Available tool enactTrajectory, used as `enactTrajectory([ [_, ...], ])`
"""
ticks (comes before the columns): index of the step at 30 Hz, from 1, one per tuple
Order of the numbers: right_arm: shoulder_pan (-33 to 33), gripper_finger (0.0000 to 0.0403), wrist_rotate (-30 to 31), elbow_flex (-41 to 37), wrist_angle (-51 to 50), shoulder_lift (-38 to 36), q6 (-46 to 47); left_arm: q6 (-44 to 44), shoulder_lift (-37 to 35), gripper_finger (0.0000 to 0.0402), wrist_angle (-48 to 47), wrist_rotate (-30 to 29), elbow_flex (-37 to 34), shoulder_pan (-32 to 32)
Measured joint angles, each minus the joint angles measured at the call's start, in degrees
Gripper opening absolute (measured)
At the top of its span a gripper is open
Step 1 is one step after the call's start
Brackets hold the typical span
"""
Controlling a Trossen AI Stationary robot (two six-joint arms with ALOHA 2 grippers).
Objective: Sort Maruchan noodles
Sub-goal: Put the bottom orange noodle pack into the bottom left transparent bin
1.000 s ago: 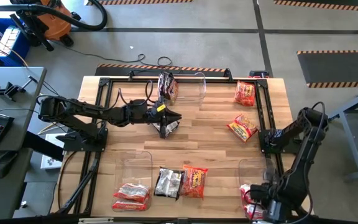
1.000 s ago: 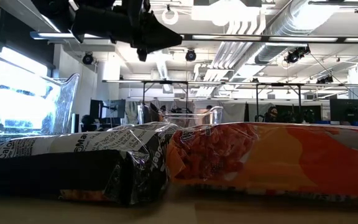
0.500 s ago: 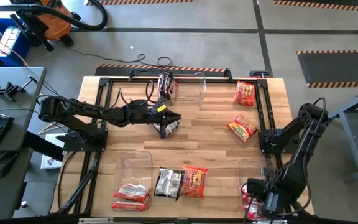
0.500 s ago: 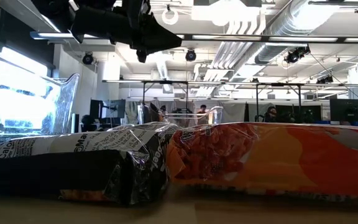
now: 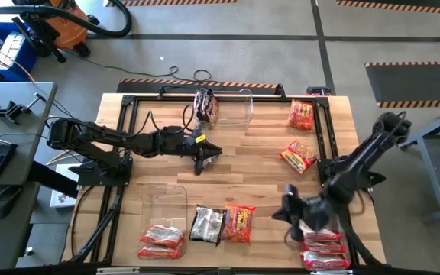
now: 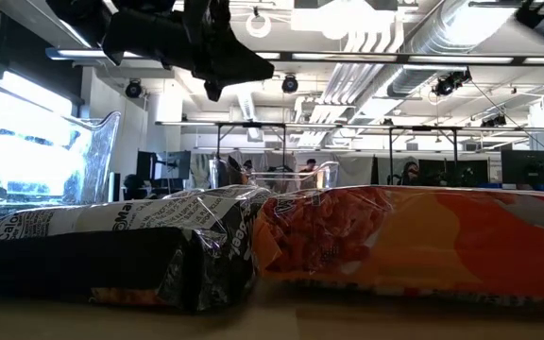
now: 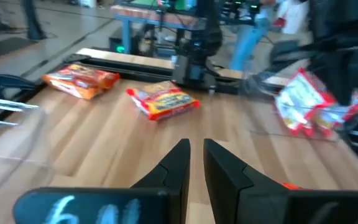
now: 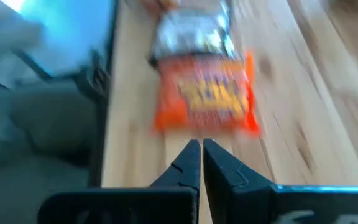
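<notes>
My left gripper (image 5: pixel 215 148) is shut at mid-table, well above the wood in the low view (image 6: pixel 253 66). A dark black-silver packet (image 5: pixel 202 162) shows just beneath it from above. None shows between its fingers in the left wrist view (image 7: pixel 196 149), and I cannot tell whether they touch. My right gripper (image 5: pixel 287 211) is shut and empty (image 8: pixel 201 149), pointing at an orange packet (image 8: pixel 204 99) with a dark-silver packet (image 8: pixel 191 34) beyond. Both lie flat near the front edge, the orange packet (image 5: pixel 239 221) beside the dark-silver one (image 5: pixel 206 224).
Pink-white packets (image 5: pixel 325 252) lie in the near-right clear bin, more (image 5: pixel 161 241) by the near-left bin (image 5: pixel 166 202). A dark packet (image 5: pixel 205 105) stands in the far bin (image 5: pixel 235 107). Two orange packets (image 5: pixel 300 114) (image 5: pixel 298 156) lie at the right.
My right gripper has come up out of the near-right bin and swung toward the table's left and far side, leaving the pink-white packets lying there. My left gripper has tipped a little toward the near edge.
</notes>
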Motion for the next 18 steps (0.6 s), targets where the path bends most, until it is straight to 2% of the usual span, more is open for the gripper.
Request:
enactTrajectory([
  [3, -6.6, 0.0, -6.3, -6.8, 15.6, -1.1, -6.4, -1.4, 0.0, 0.0035, -0.7, 4.0, 0.0, -0.5],
  [5, -10.3, 0.0, -10.3, -8.8, 20.4, -1.1, -8.9, -2.6, 0.0, 0.0035, -1.4, 6.3, 0.0, -1.0],
  [10, -14.8, 0.0, -13.5, -9.5, 20.5, -1.1, -13.8, -3.4, 0.0, 0.0035, -3.8, 7.4, 0.0, -4.0],
  [18, -16.6, 0.0, -10.8, -9.5, 20.7, 1.3, -21.4, -3.0, 3.3, 0.0062, -2.5, 5.7, 0.1, -9.9],
])
